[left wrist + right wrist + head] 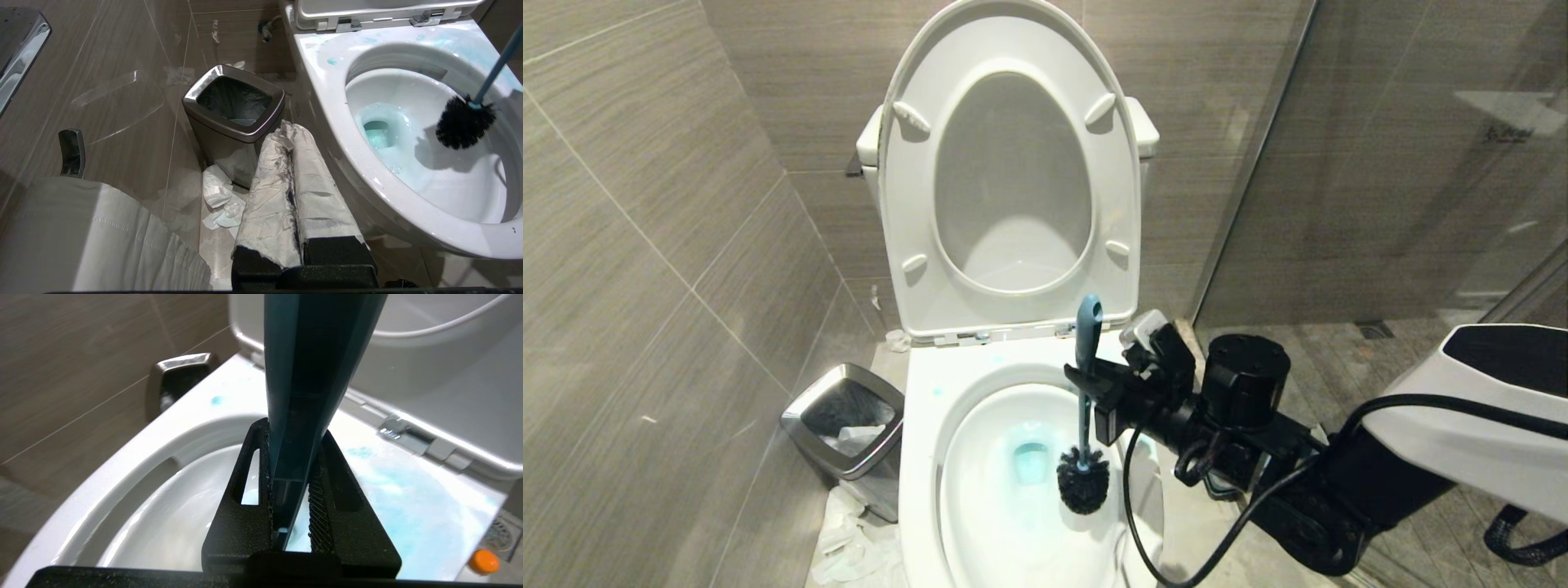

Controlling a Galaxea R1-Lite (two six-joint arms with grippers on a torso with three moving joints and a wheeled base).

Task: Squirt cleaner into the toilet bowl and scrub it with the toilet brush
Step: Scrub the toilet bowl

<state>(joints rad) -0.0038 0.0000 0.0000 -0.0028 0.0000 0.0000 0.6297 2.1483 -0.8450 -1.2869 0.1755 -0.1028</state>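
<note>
Toilet brush (463,121) head inside toilet bowl (327,106), blue water, waste bin (229,134) beside, paper-wrapped left claw (292,134) closed

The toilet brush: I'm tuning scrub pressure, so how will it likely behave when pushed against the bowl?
The toilet brush has a slim handle, so it probably flexes under load. The right pincer grips it mid-handle, so it may pivot. The wet, glossy toilet bowl likely lets the bristles skid.

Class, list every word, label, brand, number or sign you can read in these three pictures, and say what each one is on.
None can be read.
The glass panel carries a faint mark, too blurred to read.
The toilet, bin and brush show no lettering.
The orange cap shows no text.
</note>
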